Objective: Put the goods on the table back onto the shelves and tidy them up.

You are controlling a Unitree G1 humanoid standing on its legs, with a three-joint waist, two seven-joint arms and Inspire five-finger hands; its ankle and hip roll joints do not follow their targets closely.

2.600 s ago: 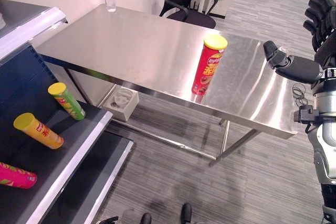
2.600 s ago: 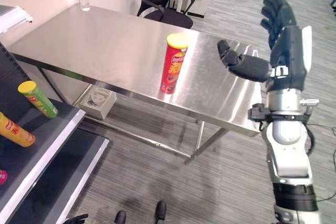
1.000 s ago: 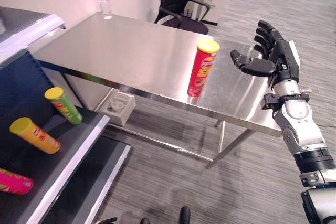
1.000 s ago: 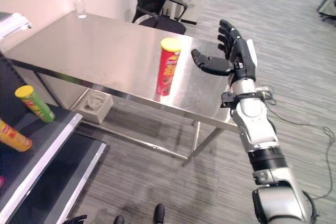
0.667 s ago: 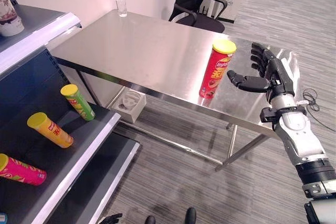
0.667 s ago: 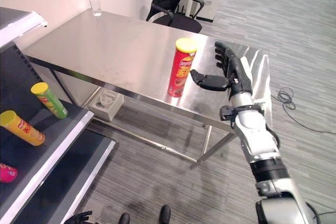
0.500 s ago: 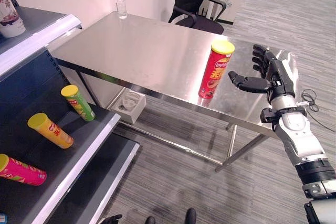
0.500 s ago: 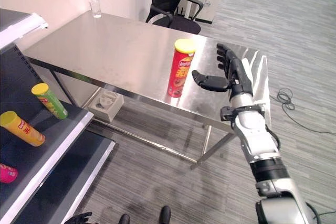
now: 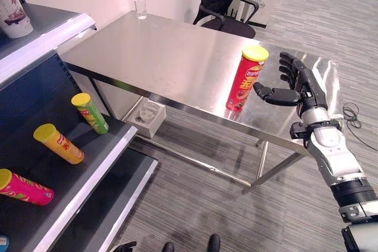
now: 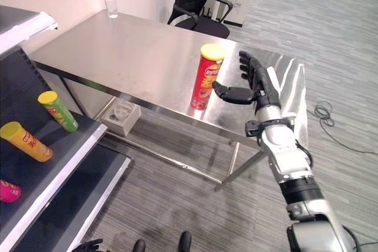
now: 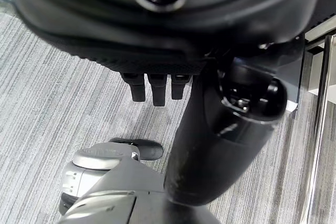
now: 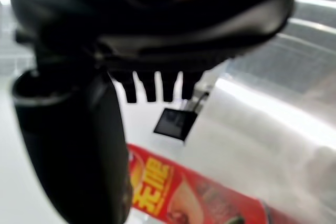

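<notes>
While one red can is standing upright near the front edge of the steel table, three cans are already standing on the shelf: a green can, a yellow can and a pink can, all upright. The right hand is hovering just beside the red can, fingers spread, thumb pointing at it, not touching. The left hand is hanging idle over the floor, fingers relaxed. Judgement: the last can is waiting for grasp and carry; straightening the shelf cans is likely not needed.
</notes>
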